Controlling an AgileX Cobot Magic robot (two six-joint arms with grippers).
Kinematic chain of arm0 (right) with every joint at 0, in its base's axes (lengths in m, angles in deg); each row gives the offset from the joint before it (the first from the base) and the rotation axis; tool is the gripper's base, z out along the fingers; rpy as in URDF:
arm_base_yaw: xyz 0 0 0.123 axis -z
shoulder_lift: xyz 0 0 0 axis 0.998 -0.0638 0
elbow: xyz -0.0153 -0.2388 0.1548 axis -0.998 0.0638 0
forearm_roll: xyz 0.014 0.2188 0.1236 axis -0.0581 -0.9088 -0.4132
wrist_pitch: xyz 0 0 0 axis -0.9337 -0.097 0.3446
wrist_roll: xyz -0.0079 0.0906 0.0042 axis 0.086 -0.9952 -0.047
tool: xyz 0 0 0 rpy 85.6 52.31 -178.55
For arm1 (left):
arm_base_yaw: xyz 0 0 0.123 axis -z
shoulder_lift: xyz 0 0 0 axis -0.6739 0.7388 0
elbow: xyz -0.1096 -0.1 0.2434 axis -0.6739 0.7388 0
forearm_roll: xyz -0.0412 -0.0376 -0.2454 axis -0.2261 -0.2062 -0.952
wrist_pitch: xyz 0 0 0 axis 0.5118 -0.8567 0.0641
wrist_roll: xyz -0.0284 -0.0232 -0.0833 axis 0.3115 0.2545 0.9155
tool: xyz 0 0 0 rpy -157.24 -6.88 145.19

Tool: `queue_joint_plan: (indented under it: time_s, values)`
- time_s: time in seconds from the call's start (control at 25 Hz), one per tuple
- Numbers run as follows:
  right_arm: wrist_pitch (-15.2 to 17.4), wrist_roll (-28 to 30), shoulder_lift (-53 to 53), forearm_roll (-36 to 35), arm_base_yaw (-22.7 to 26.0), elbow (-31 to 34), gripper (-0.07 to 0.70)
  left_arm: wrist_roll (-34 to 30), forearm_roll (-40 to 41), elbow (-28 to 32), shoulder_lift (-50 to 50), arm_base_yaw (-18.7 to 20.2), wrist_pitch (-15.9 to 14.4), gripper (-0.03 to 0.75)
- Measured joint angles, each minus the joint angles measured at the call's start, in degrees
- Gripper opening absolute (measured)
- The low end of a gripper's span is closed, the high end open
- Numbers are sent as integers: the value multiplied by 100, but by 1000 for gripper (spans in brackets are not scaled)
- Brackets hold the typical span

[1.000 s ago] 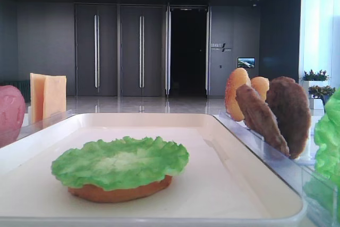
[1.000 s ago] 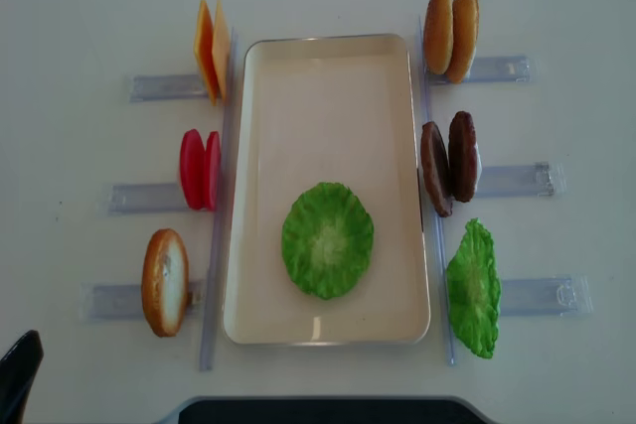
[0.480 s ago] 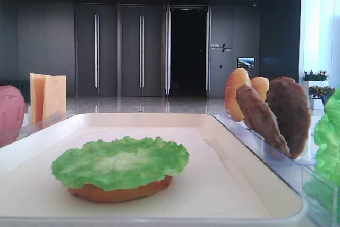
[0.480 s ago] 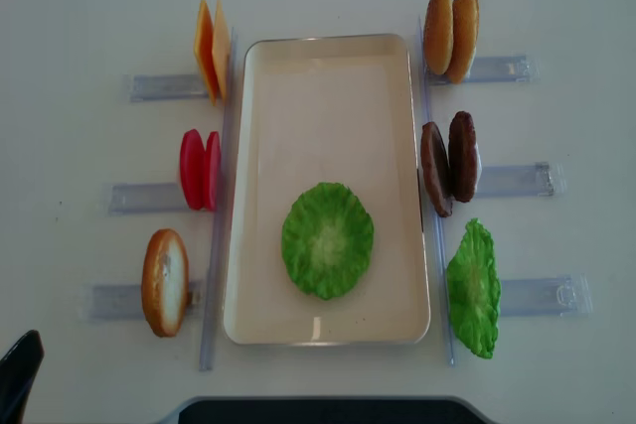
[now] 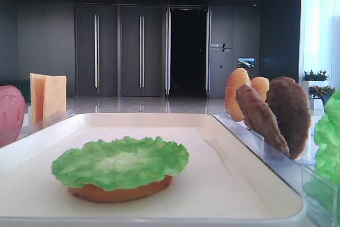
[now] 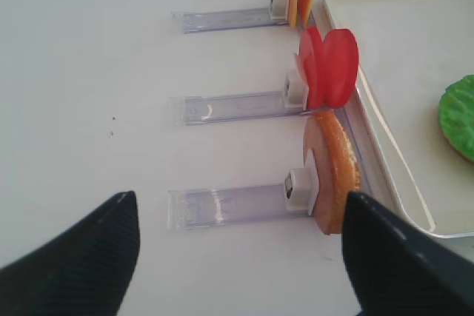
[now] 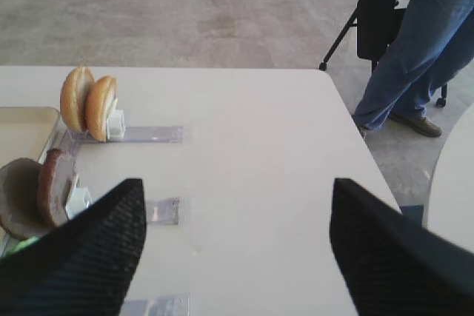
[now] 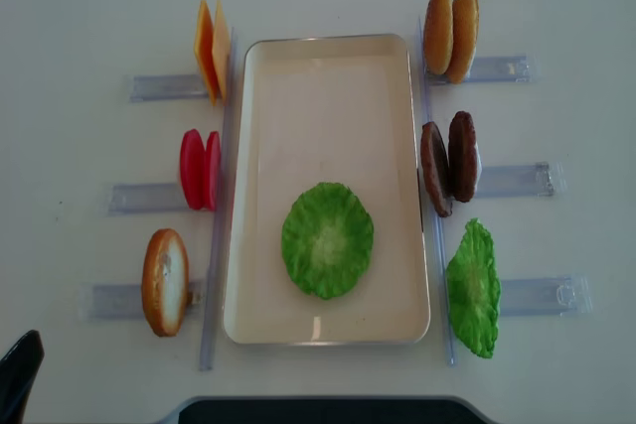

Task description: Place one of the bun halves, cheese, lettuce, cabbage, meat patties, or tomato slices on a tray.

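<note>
On the tray (image 8: 328, 86), toward its near end, a lettuce leaf (image 8: 327, 239) lies flat over a bun half (image 5: 121, 192), whose brown edge shows beneath it in the low view. Nothing has shifted from the earlier frames: the leaf, the bun under it and everything in the clear racks (image 8: 517, 178) sit exactly as they did a second ago, so the stack looks settled and the next ingredient is not yet in hand. Both arms are pulled back off the work. The left gripper (image 6: 237, 257) hangs over the bare table beside the lone bun half (image 6: 333, 172) and the tomato slices (image 6: 329, 68), jaws spread wide and holding nothing; the right gripper (image 7: 233, 246) likewise stands wide open and empty, looking past the meat patties (image 7: 44, 190) and the pair of buns (image 7: 89, 101). Cheese slices (image 8: 211, 50) wait upright at the far left, and a second lettuce leaf (image 8: 473, 288) stands at the near right. A sensible next pick, I'd judge, is a patty or a cheese slice.
</note>
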Motion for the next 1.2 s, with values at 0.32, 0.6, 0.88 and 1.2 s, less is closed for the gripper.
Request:
queue_joint_plan:
  time_s: [0.32, 0.6, 0.88, 1.2]
  values:
    - [261, 2, 12, -178, 0, 438, 524, 0, 0, 0, 0, 0, 0, 653]
    - [191, -30, 12, -224, 0, 696, 524, 0, 0, 0, 0, 0, 0, 653]
    - [456, -207, 12, -104, 0, 846, 524, 0, 0, 0, 0, 0, 0, 653]
    - [458, -557, 12, -104, 0, 848, 524, 0, 0, 0, 0, 0, 0, 653]
